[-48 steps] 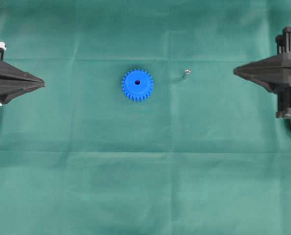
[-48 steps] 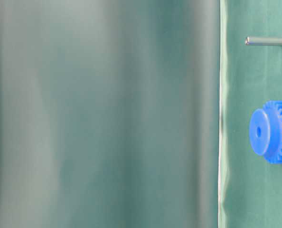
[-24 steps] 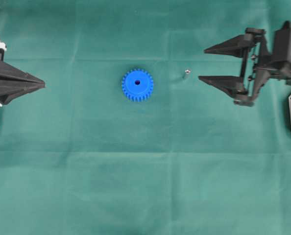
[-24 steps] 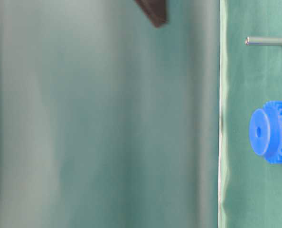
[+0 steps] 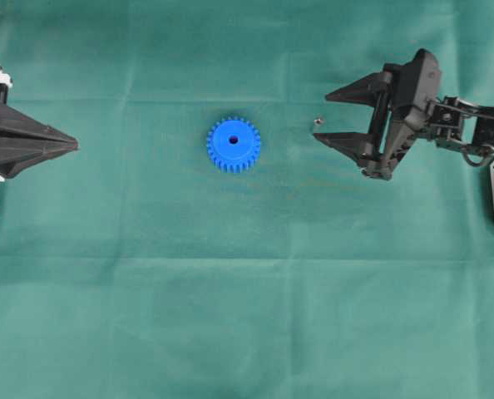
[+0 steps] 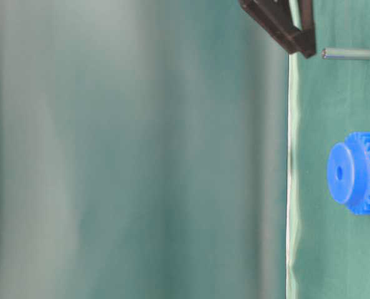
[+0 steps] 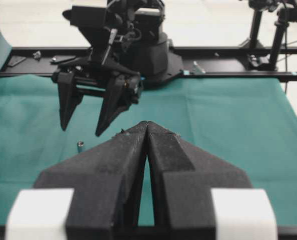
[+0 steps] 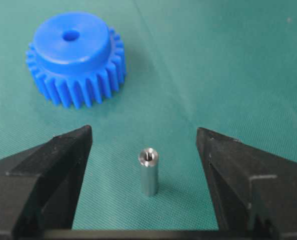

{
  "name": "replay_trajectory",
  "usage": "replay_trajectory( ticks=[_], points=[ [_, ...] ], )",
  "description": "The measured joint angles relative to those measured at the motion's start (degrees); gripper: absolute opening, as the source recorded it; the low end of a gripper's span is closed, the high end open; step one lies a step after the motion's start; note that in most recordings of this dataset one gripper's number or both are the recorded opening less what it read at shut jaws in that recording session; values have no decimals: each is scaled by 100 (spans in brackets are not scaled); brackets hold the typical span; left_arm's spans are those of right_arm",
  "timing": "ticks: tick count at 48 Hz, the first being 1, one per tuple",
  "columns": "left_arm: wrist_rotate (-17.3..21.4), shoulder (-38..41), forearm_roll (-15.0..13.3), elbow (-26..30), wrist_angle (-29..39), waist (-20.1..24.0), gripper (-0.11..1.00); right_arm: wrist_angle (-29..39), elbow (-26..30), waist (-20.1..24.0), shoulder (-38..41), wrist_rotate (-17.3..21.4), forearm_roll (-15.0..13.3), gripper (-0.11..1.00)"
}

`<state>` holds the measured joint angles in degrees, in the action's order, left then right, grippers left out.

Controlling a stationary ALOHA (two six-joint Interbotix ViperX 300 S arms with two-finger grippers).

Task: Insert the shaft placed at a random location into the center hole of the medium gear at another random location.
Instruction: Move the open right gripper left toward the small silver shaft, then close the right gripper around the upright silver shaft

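The blue medium gear [image 5: 233, 144] lies flat on the green cloth, centre hole [image 5: 233, 140] facing up. It also shows in the right wrist view [image 8: 76, 57] and the table-level view [image 6: 356, 173]. The shaft [image 5: 317, 125] stands upright to the gear's right; it also shows in the right wrist view [image 8: 148, 171] and the left wrist view [image 7: 80, 146]. My right gripper [image 5: 322, 116] is open, its fingers either side of the shaft without touching it [image 8: 144, 132]. My left gripper [image 5: 75, 145] is shut and empty at the far left [image 7: 147, 125].
The green cloth [image 5: 247, 316] covers the table, with fold creases. A black frame rail [image 7: 228, 52] runs along the far edge behind the right arm. The cloth's edge [image 6: 289, 187] shows in the table-level view.
My right gripper has opened and moved left, from the table's right edge to around the shaft. The left gripper, gear and shaft have not moved.
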<state>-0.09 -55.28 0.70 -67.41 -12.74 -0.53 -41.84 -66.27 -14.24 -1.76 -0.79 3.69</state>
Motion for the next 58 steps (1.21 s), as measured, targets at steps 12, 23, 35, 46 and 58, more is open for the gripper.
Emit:
replay_trajectory(
  ticks=[12, 23, 35, 46, 58],
  points=[
    [0, 0, 0, 0, 0, 0, 0, -44, 97, 0, 360, 0, 35, 81],
    [0, 0, 9, 0, 0, 9, 0, -44, 149, 0, 492, 0, 35, 75],
    [0, 9, 9, 0, 0, 9, 0, -44, 167, 0, 554, 0, 44, 45],
    [0, 9, 9, 0, 35, 9, 0, -35, 185, 0, 580, 0, 44, 13],
    [-9, 9, 9, 0, 97, 9, 0, -35, 193, 0, 580, 0, 44, 13]
  ],
)
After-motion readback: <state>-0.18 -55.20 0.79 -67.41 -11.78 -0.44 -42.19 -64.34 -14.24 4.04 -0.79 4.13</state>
